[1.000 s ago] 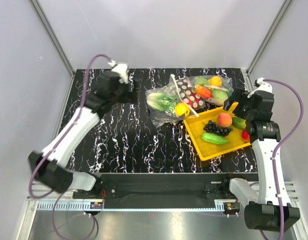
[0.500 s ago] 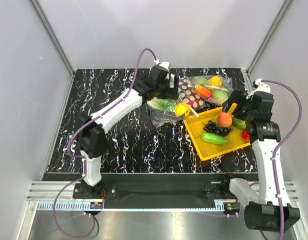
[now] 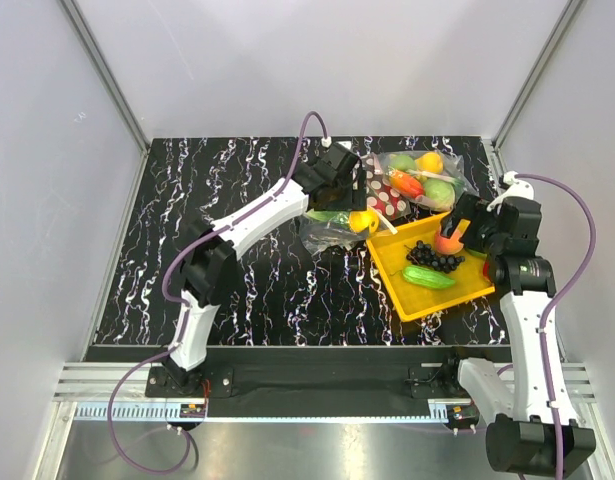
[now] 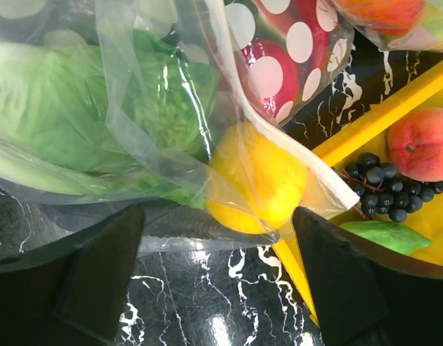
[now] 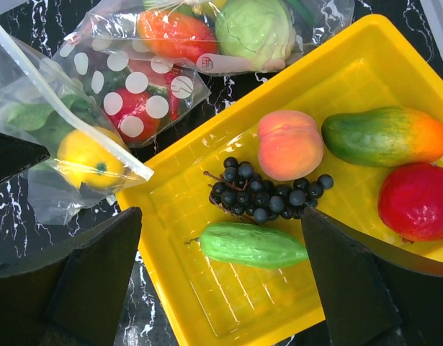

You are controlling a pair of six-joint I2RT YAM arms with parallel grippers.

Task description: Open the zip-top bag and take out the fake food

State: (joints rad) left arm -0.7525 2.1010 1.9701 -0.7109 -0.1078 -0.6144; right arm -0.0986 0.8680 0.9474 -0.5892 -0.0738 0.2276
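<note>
At the back middle of the desk [image 3: 237, 280], the zip-top bag [image 3: 327, 228] lies flat, its mouth corner reaching the rim of the yellow tray [image 3: 419, 305] and the red polka-dot bag [image 4: 286, 58] overlapping its far edge. The left pincer [image 4: 217, 238] hangs spread just over the lemon [image 4: 253, 176] end, holding nothing; the right pincer [image 5: 221, 245] is also spread and empty above the tray. The likely fault is a close on the lemon's bulge rather than the zip strip [image 4: 322, 180], so the film slips and the bag slides. Another is catching the polka-dot bag with it, since the two overlap. With only one side pinched, the zip would probably stay sealed. The bag is clear, crinkled and glossy, the lettuce [image 4: 77, 122] pressed against it; no fish can be made out.
</note>
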